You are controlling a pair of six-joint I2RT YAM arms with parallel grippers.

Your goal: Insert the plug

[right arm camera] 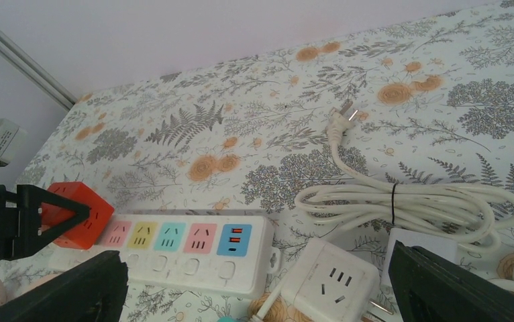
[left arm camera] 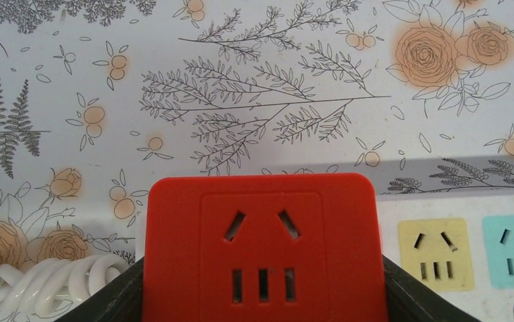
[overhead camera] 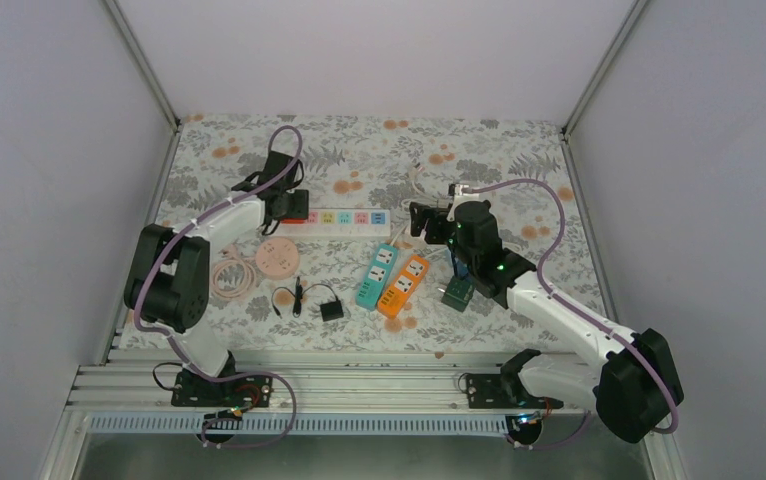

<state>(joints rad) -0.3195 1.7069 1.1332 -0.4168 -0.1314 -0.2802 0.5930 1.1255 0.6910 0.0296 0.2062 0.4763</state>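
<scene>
Left claw (left arm camera: 262,302) is clenched on the red cube (left arm camera: 261,235), held between its fingers at the end of the strip (right arm camera: 194,251). I can't confirm it is seated. Right claw (right arm camera: 254,295) is spread wide and empty.

The surface (overhead camera: 359,150) is white, printed with grey ferns and orange roses. There's a red cube (left arm camera: 261,248), a white strip (right arm camera: 187,258) with many-coloured sockets, a teal strip (overhead camera: 376,275), an orange strip (overhead camera: 404,286).
</scene>
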